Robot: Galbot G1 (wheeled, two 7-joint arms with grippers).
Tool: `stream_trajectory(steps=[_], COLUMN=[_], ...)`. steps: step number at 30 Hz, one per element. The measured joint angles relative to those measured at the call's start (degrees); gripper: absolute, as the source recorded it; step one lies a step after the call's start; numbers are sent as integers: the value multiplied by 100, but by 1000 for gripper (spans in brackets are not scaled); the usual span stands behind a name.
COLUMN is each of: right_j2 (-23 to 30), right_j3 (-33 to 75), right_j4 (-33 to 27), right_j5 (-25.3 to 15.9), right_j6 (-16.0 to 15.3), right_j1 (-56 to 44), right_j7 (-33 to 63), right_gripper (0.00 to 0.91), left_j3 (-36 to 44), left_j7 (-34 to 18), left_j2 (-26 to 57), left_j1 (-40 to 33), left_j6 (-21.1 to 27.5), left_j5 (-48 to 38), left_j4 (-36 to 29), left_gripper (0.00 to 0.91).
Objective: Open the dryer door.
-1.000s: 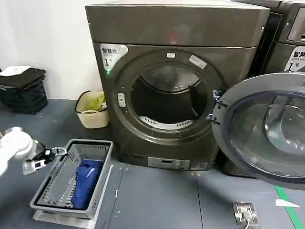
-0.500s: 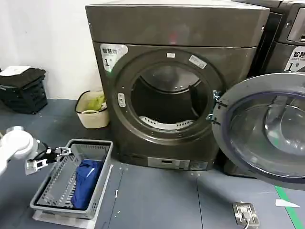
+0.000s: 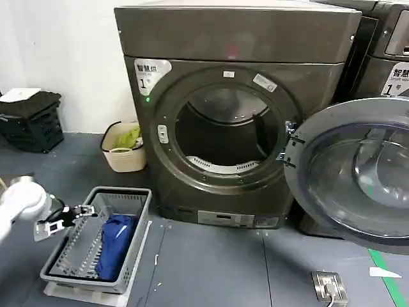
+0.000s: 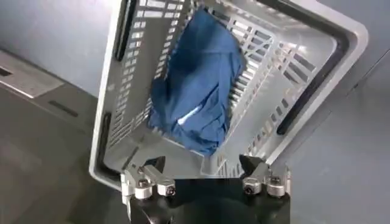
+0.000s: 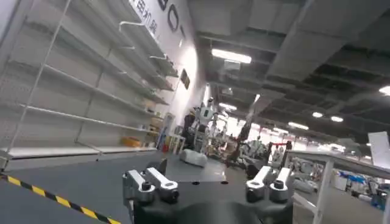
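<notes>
Grey plastic basket (image 3: pixel 96 246) with blue cloth (image 3: pixel 114 240) sat at far left, the left gripper (image 3: pixel 67 216) hovering over its rim, fingers spread and empty. At centre, the dryer (image 3: pixel 236 115) stood with its drum exposed. Its dryer door (image 3: pixel 354 176) was swung fully out to the right. Opening judged complete. The right gripper (image 5: pixel 207 182) was released, aimed away at distant shelving.
</notes>
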Motion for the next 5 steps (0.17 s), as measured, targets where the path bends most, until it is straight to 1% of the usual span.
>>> stream_trajectory(steps=[5], right_j2=[1], right_j3=[0], right_j4=[-3], right_j5=[0], right_j6=[8], right_j1=[0], right_j7=[-11], right_gripper=[907], left_j3=[1], left_j7=[0], left_j2=[0], left_j1=[52], left_j6=[0], left_j5=[-16], left_j4=[-9], left_gripper=[907])
